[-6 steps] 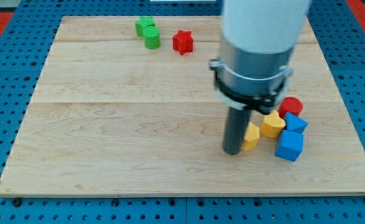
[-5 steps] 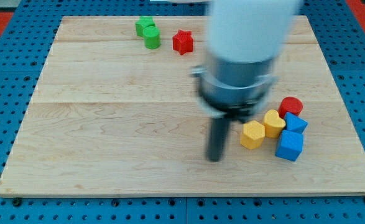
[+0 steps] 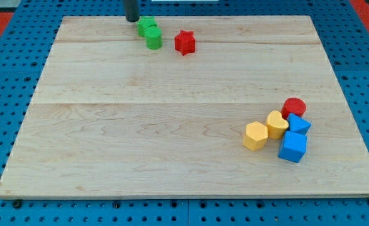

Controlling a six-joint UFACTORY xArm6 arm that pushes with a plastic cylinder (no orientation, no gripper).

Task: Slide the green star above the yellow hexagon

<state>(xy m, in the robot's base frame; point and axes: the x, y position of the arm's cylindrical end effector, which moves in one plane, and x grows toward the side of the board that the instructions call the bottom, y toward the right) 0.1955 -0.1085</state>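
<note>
I am resting my bare tip (image 3: 132,19), clamping nothing, just up-left of the green star (image 3: 146,26), aiming to push it steadily down-right toward the yellow hexagon (image 3: 256,136).

- Pale wooden worktop (image 3: 140,125) on a blue pegboard.
- Near the view's top: 2 green blocks, one (image 3: 146,26) touching the other (image 3: 153,39), and a red star (image 3: 184,42) just beside.
- Lower right cluster: yellow hexagon (image 3: 255,135), yellow block (image 3: 276,123), red cylinder (image 3: 293,107), 2 blue blocks (image 3: 292,146).
</note>
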